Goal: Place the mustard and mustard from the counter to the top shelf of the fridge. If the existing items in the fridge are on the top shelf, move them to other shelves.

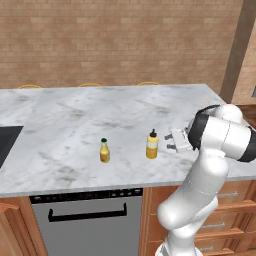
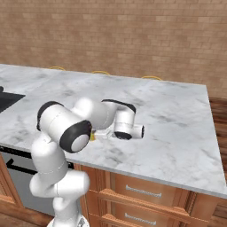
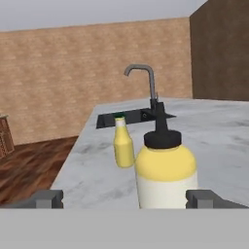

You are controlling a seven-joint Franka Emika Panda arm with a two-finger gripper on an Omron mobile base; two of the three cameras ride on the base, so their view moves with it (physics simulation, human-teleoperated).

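1. My gripper [image 3: 124,199] is spread wide, holding nothing; its two dark fingertips [image 3: 46,198] stand one on each side of the squat mustard [image 3: 165,171], neither touching it.
2. That squat mustard, yellow above and white below, with a pointed black cap, stands upright on the counter [image 1: 60,125] right in front of the hand. I can read no label or writing on it, and I cannot tell how full it is.
3. From the left base view the gripper [image 1: 172,140] sits just right of this bottle [image 1: 152,144], level with its body and apart from it.
4. Beyond it in the hand view stands the slim mustard [image 3: 123,144], upright, orange-tinted with a dark cap, also bare of any lettering I can make out. In the left base view it [image 1: 104,150] is left of the squat one, a clear gap between them.
5. Farther along the marble I see a dark sink [image 3: 131,118] with a curved faucet [image 3: 145,85].
6. A brick wall [image 1: 120,40] closes the back.
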